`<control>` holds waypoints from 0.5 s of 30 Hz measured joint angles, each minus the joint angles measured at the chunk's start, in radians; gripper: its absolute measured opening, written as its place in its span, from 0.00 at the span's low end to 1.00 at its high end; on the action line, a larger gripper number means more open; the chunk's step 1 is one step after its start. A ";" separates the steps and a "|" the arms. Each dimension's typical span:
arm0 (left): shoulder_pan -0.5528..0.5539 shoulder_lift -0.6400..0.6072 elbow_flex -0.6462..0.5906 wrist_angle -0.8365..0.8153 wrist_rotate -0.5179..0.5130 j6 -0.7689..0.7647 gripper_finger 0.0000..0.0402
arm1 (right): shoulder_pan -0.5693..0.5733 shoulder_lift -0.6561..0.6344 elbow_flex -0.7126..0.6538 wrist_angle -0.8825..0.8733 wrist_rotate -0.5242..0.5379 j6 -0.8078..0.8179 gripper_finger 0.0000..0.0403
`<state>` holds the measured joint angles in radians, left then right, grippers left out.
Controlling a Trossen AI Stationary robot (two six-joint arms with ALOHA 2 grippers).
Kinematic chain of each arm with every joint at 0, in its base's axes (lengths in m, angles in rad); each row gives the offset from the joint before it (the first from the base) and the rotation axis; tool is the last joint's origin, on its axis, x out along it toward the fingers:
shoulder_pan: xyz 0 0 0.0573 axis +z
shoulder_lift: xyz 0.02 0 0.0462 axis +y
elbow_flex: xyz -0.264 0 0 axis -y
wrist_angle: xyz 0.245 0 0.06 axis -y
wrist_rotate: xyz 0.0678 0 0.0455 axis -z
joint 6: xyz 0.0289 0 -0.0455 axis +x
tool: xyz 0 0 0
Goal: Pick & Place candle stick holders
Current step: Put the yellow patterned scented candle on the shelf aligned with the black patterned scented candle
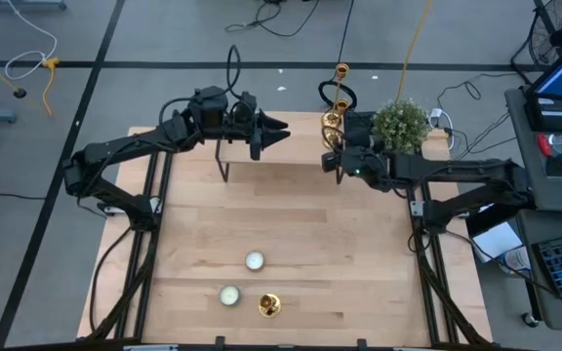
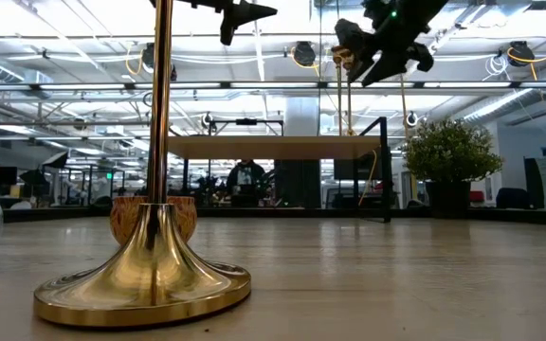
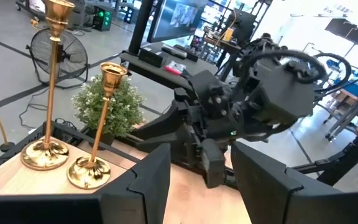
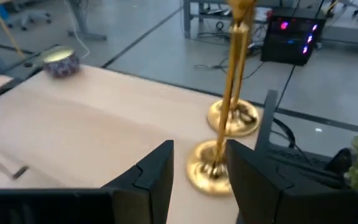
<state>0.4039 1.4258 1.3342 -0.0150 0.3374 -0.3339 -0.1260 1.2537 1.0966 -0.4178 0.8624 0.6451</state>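
We see two candle stick holders (image 1: 335,122) standing at the table's (image 1: 291,224) far edge beside a plant (image 1: 399,124), a third (image 1: 269,305) near the front. The right gripper (image 1: 332,161) and left gripper (image 1: 279,130) hover part-open, holding nothing.

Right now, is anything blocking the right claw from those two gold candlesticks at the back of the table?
Nothing visible does. The right gripper hangs open just before the nearer candlestick; the second candlestick stands behind it, and the potted plant sits off to the side.
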 joint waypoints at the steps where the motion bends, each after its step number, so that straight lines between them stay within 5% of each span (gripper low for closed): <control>1: -0.002 0.000 0.000 0.001 0.000 -0.001 0.44 | 0.014 -0.006 0.000 -0.006 -0.001 0.010 0.36; 6: -0.015 0.000 0.000 0.004 0.000 -0.016 0.44 | 0.104 -0.057 0.000 -0.017 -0.010 0.017 0.36; 15: -0.079 0.000 0.000 0.037 0.000 -0.112 0.44 | 0.278 -0.196 0.000 0.023 -0.209 0.015 0.36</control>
<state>0.3253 1.4258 1.3342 0.0223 0.3378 -0.4456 0.1521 1.0573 1.0966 -0.3952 0.6531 0.6596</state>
